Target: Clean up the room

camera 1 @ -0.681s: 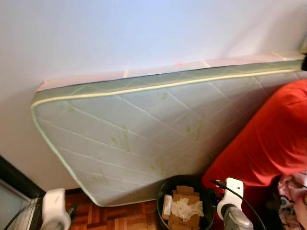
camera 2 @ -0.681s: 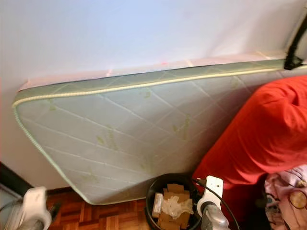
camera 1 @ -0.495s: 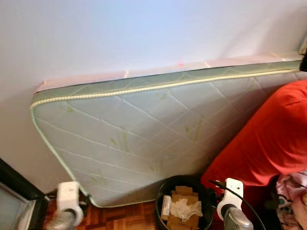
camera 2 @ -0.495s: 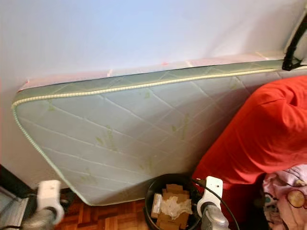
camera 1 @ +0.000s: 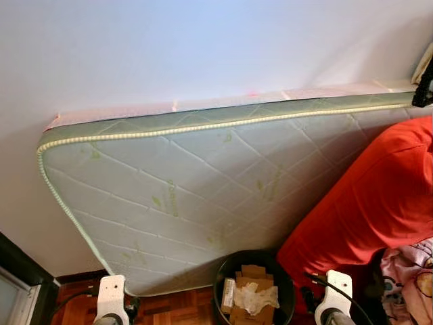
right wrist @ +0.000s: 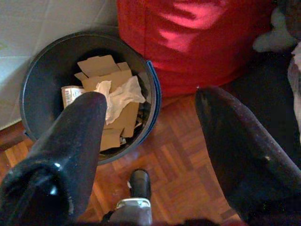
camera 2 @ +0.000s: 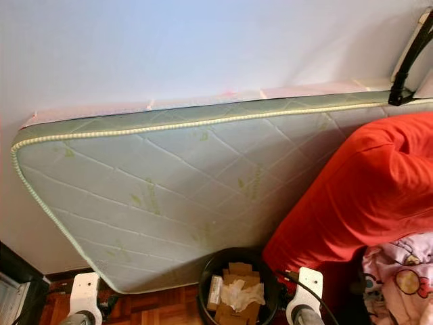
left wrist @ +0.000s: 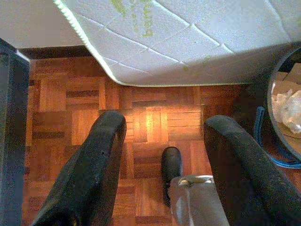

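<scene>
Both the left hand (left wrist: pixel 160 155) and right hand (right wrist: pixel 146 141) hang wide and empty; the bin (right wrist: pixel 44 75) of light cardboard scraps (right wrist: pixel 106 75) looks stiff-walled, probably best gripped at its rim.

Under my left gripper (left wrist: pixel 162 141), fingers spread, the parquet floor (left wrist: pixel 146 122) lies bare, so I have room to reach down. Ahead of it the mattress (camera 1: pixel 203 196) leaning on the wall blocks the way, and a dark frame (left wrist: pixel 11 141) stands to its outer side. Beneath my right gripper (right wrist: pixel 150 117), also spread, the bin (right wrist: pixel 33 89) holds cardboard and tissue; the red cushion (right wrist: pixel 197 42) crowds just beyond it.
</scene>
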Controlling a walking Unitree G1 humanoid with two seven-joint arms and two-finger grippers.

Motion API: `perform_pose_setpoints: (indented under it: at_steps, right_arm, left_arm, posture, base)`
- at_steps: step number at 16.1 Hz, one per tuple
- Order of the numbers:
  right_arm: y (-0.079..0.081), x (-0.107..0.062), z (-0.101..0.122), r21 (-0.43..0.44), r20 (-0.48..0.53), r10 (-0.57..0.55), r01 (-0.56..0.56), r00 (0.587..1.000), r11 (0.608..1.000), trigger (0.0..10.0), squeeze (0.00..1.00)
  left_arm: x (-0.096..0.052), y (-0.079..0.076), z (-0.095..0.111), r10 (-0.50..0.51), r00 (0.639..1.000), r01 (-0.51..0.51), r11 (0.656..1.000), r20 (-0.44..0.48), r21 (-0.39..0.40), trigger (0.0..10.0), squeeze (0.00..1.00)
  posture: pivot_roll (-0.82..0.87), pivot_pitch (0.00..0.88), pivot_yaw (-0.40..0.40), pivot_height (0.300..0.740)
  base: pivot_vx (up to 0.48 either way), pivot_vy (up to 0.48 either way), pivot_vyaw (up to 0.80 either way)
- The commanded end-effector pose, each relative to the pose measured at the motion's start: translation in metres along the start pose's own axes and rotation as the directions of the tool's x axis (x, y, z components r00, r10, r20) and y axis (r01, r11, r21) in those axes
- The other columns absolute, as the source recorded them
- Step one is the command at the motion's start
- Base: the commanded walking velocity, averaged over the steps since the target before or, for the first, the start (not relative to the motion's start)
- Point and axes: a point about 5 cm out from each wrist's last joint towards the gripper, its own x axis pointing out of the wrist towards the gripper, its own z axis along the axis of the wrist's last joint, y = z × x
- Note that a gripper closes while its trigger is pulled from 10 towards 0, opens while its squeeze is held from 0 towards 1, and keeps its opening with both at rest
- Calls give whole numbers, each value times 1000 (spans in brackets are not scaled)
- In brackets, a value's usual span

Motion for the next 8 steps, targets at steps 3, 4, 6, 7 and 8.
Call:
perform_pose_setpoints:
  at_steps: [3, 4, 6, 7, 8]
  right_arm:
    - [-6, -2, -7, -2, -28, -10, 10, 1000, 1000, 10000, 0]
    - [-5, -2, -9, -3, -34, -6, 6, 999, 1000, 10000, 0]
    - [-3, -3, -14, -12, -46, 8, -9, 999, 1000, 10000, 0]
    - [-2, -4, -16, -23, -54, 15, -16, 998, 1000, 10000, 0]
    - [-2, -4, -17, -30, -59, 18, -20, 998, 999, 10000, 0]
  left_arm:
    - [1, -8, 0, -7, 1000, 7, 1000, -8, -7, 10000, 0]
    - [1, -9, 0, -8, 1000, 8, 1000, -5, -7, 10000, 0]
    - [0, -11, -5, -8, 1000, 8, 1000, -12, -7, 10000, 0]
    - [-1, -10, -8, -4, 1000, 4, 1000, -21, -7, 10000, 0]
    - [-2, -10, -11, 0, 1000, 0, 1000, -29, -10, 10000, 0]
  posture:
    - [61, 0, -47, 740]
    - [61, 0, -47, 740]
    - [60, 0, -48, 740]
    - [60, 0, -47, 740]
    - [61, 0, -48, 740]
  base:
    - [0, 0, 0]
    - [0, 0, -638]
    - [0, 0, -697]
    - [0, 0, -669]
    - [0, 0, -669]
